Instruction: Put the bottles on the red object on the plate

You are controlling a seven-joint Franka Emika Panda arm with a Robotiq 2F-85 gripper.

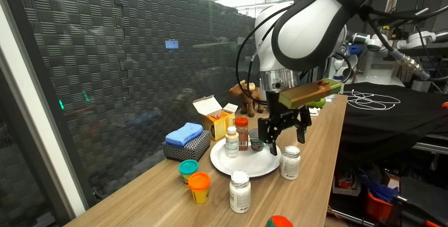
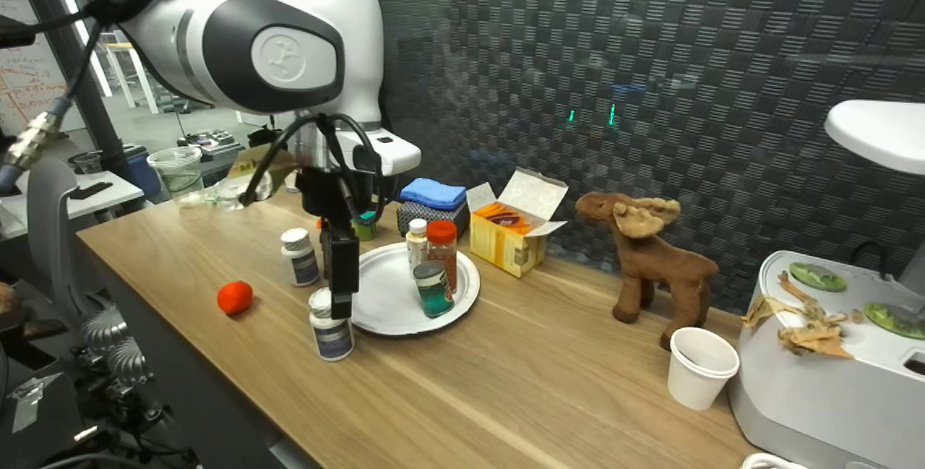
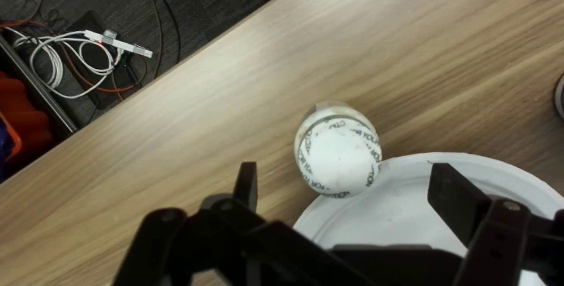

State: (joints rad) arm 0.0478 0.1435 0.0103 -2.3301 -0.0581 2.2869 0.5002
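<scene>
well, from where i stand the job looks partway along. on the plate (image 1: 248, 164) there's already a slim bottle (image 1: 232, 144), a red-lidded jar (image 1: 242, 133) and a small green tub (image 2: 433, 292). off it, on the worktop (image 1: 266, 199), an exterior view shows the nearer white bottle (image 1: 240, 192) standing apart on the plate's near side and the farther white bottle (image 1: 290, 164) just beside the rim, to the right; those two seem to be what's left. which red thing is meant i can't say; my guess is the jar, and nothing rests on its lid. the end effector (image 1: 287, 143) has its fingers spread with nothing gripped, near the top of the farther white bottle, whose cap shows between them in the wrist view. both white bottles are upright, caps on top, long axis running straight up; the farther one has its dark label (image 2: 334, 340) facing an exterior view.
</scene>
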